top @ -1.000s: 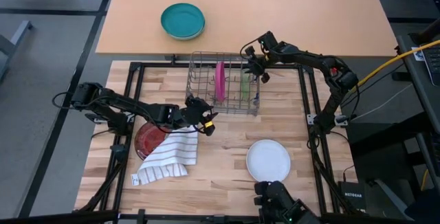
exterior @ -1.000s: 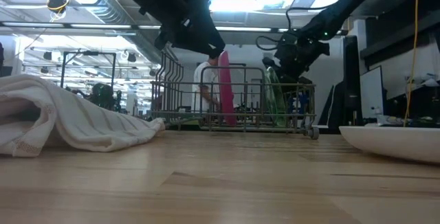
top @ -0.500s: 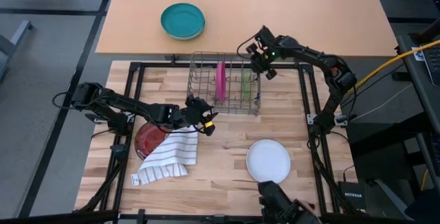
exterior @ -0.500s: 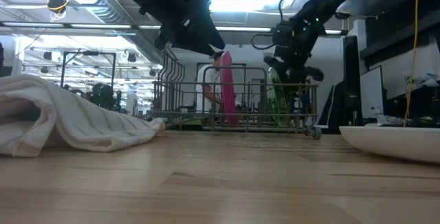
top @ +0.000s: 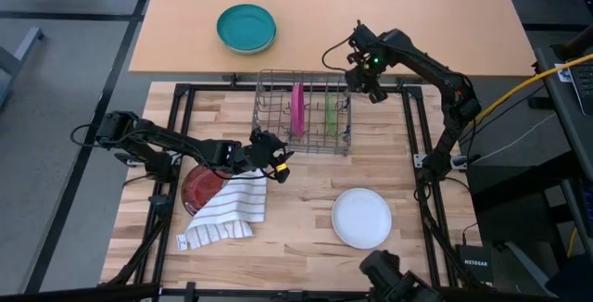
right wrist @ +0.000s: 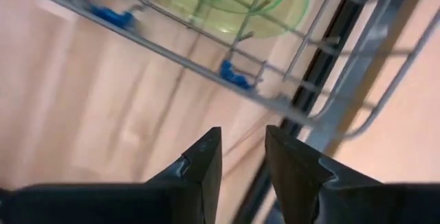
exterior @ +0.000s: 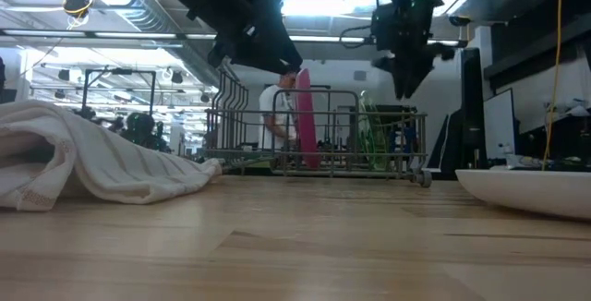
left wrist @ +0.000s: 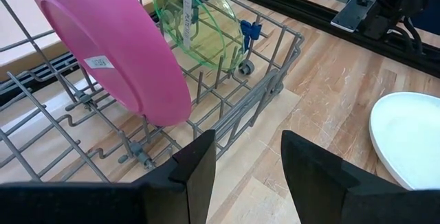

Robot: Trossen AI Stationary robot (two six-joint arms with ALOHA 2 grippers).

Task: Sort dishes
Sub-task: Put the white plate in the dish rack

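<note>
A wire dish rack stands near the far edge of the wooden surface. The pink plate stands on edge in the rack, and the green plate stands on edge in a slot beside it, toward the right arm's side. In the left wrist view both plates lean between the rack's wires, the pink one nearer the camera and the green one behind it.

The right tool hangs in the air above the rack's far right corner, apart from the green plate; its two fingers stand a little apart with nothing between them. In the low view it sits higher than the rack's top wires.

The left tool hovers just in front of the rack, near its left front corner. Its fingers are spread and hold nothing.

The dark red plate lies flat on the surface beneath the left arm, partly covered by a striped cloth. A white plate rests near the front right of the surface. A teal bowl sits on the tan table beyond the rack.
</note>
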